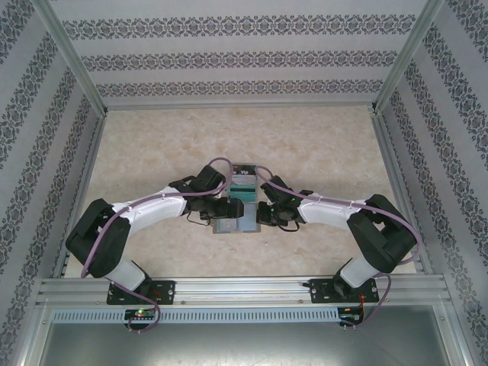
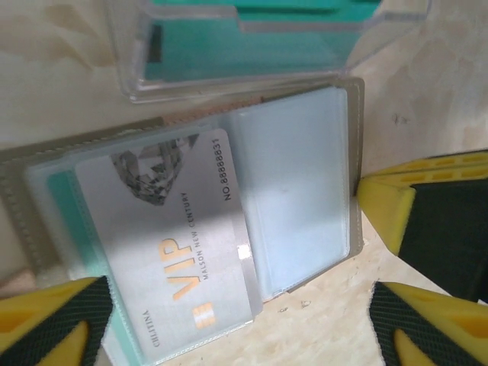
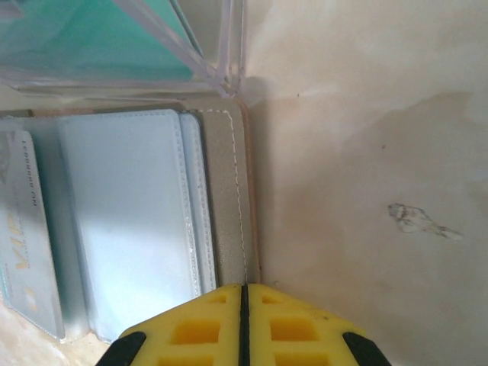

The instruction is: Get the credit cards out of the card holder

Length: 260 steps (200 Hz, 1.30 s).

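Note:
The card holder [image 2: 305,175] lies open on the table, its bluish pocket panels facing up. A grey credit card [image 2: 171,244] marked VIP sticks partway out of its left pocket, and a teal card [image 2: 62,210] shows under it. My left gripper [image 2: 244,335] hangs open just above the near edge of the grey card, with one yellow finger [image 2: 53,320] at each side, touching nothing. My right gripper [image 3: 244,305] is shut, its tips resting on the card holder's right border [image 3: 229,198]. From above, the left gripper is over the card holder [image 1: 235,225] and the right one at its right edge.
A clear plastic box [image 2: 252,46] holding teal cards stands right behind the card holder, touching its far edge [image 3: 221,46]. Pale marbled table lies all round. Patterned walls and metal rails [image 1: 84,175] bound the workspace.

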Each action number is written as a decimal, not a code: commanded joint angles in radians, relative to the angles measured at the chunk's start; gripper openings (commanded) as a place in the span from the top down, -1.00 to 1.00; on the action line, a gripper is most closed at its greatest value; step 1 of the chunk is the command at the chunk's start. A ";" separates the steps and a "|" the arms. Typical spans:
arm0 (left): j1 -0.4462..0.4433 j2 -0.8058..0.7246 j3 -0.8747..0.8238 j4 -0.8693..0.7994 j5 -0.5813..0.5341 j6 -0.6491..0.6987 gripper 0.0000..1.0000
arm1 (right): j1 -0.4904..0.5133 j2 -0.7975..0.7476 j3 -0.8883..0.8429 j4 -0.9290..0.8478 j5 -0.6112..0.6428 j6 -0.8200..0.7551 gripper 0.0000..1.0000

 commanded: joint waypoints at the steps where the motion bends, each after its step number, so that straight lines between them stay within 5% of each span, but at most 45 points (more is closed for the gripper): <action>1: 0.023 -0.024 -0.003 -0.058 -0.048 0.046 -0.52 | 0.015 -0.052 0.035 -0.013 0.045 -0.009 0.85; 37: 0.036 0.001 -0.016 -0.066 -0.066 0.059 0.18 | 0.036 -0.040 0.071 0.045 -0.004 0.016 0.81; 69: 0.040 0.029 -0.032 -0.062 -0.076 0.058 0.60 | 0.065 0.037 0.131 0.097 -0.064 0.039 0.79; 260: 0.041 0.048 -0.089 -0.038 -0.077 0.017 0.74 | 0.079 0.220 0.156 0.206 -0.207 0.095 0.67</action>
